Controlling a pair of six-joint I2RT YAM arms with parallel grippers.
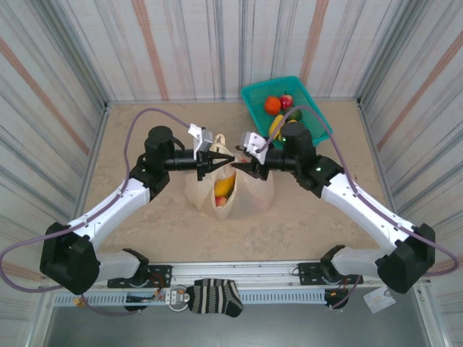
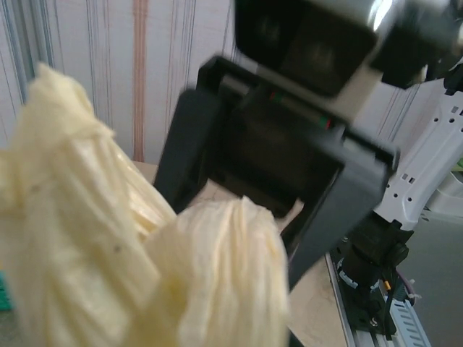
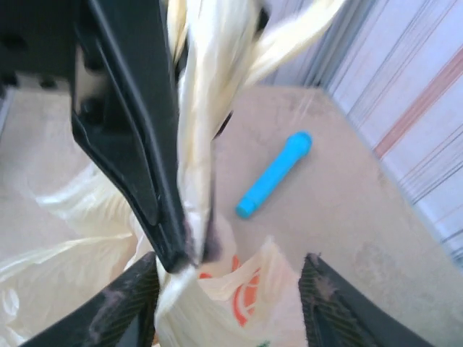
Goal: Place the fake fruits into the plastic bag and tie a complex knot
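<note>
Seen from above, my two arms meet over the middle of the sandy table (image 1: 289, 224). The plastic bag (image 1: 253, 191) stands upright between them. It is cream, with orange fruit prints, and its top is gathered upward into a twisted strand.

My left gripper (image 1: 213, 160) is clamped tight on that strand. From the right wrist camera, its two black fingers (image 3: 155, 181) press together, with the cream plastic pinched at their tips just above the bag's mouth.

My right gripper (image 3: 228, 303) is open and holds nothing. Its two dark fingers (image 3: 119, 307) stand well apart at the bottom of the right wrist view, one on each side of the bag's top. The printed plastic rises between them, but I cannot tell whether either finger touches it. The left wrist view is blurred. There, bunched cream plastic lies close in front, and the right gripper's spread fingers sit behind it with a hump of plastic in the gap.

Some of the fake fruits are inside the bag: a yellow mango (image 1: 225, 185) and a red fruit (image 1: 219, 202) show through its mouth. Others lie in a teal basket (image 1: 253, 97) at the far edge of the table, behind my right arm. A blue cylinder (image 3: 275, 173) lies on the table beyond the bag.
</note>
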